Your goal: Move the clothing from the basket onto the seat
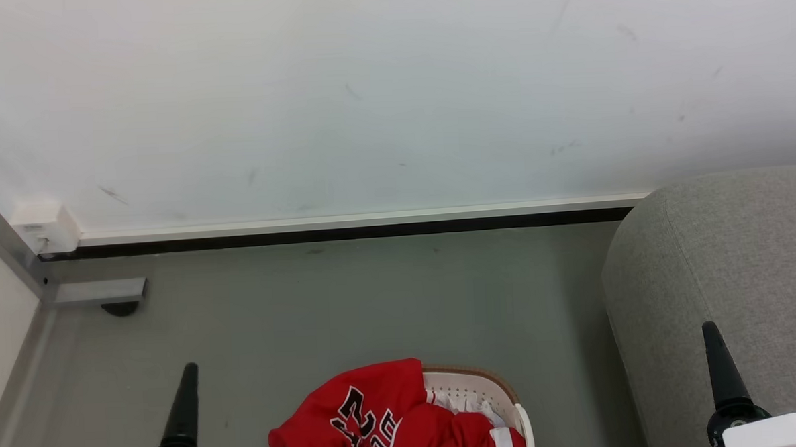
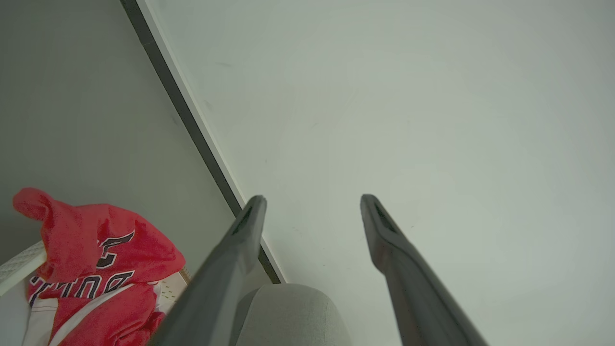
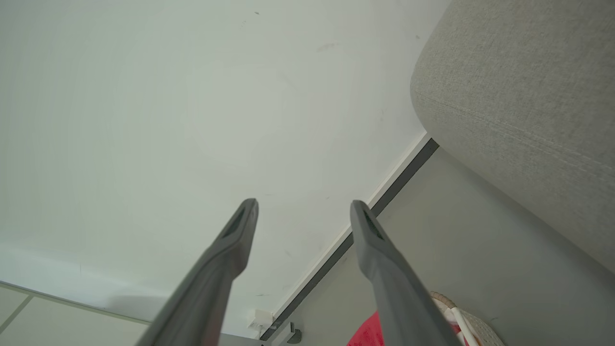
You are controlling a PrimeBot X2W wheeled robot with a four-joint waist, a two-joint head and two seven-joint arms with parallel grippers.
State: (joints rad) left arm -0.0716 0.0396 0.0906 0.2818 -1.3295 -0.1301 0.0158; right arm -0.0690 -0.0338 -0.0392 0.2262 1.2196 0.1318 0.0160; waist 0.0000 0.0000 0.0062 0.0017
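Note:
The clothing [image 1: 380, 419] is a bright red jersey with black-and-white lettering, heaped in the basket [image 1: 475, 374] at the bottom centre and hanging over its left rim. In the left wrist view the clothing [image 2: 91, 259] lies at the lower left over the basket [image 2: 19, 264] rim. The seat [image 1: 722, 256], light grey and rounded, stands on the right. My left gripper [image 2: 312, 199] is open and empty, up in the air left of the basket. To the right, my right gripper [image 3: 303, 204] is open and empty in front of the seat [image 3: 519, 86]. One dark finger [image 1: 184, 407] of the left gripper and one finger [image 1: 723, 370] of the right rise from the bottom edge.
A white wall [image 1: 393, 103] with a dark baseboard [image 1: 345, 234] runs across behind the grey floor [image 1: 348, 306]. At the far left stand a metal frame post with a foot [image 1: 98, 290] and a small white box [image 1: 43, 225].

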